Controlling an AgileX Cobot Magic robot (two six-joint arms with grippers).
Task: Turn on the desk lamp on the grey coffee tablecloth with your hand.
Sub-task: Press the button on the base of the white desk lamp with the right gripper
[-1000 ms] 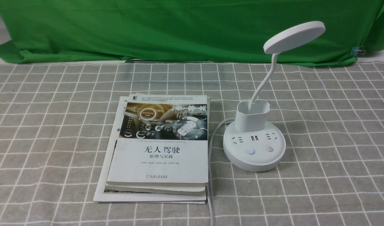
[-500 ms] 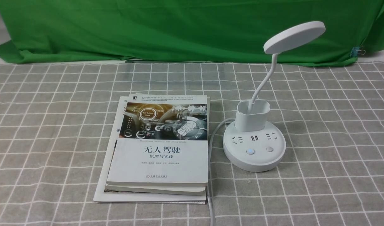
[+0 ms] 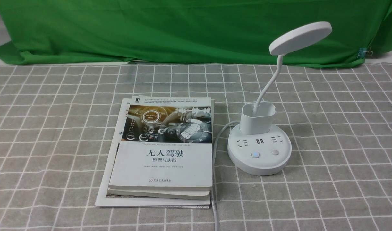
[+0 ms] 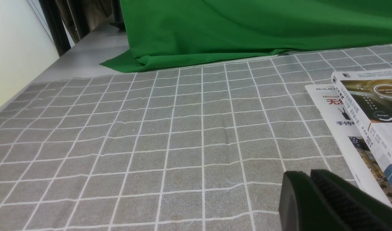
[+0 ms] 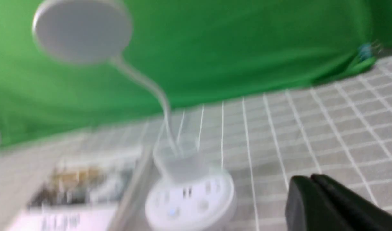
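Note:
The white desk lamp (image 3: 259, 150) stands on the grey coffee tablecloth (image 3: 337, 128), right of centre, its disc head (image 3: 300, 38) unlit. Two buttons (image 3: 255, 155) sit on the front of its round base. No arm shows in the front view. In the blurred right wrist view my right gripper (image 5: 310, 179) is shut and empty, above the cloth to the side of the lamp base (image 5: 191, 200), apart from it. In the left wrist view my left gripper (image 4: 310, 175) is shut and empty, over the cloth (image 4: 183, 134) beside the books (image 4: 369, 106).
A stack of books (image 3: 162, 150) lies left of the lamp. The lamp's white cable (image 3: 215, 160) runs between them to the front edge. A green backdrop cloth (image 3: 183, 29) hangs along the back, with a clip (image 3: 364, 52) at far right.
Nothing has moved in the front view. The blur in the right wrist view suggests that arm is in motion.

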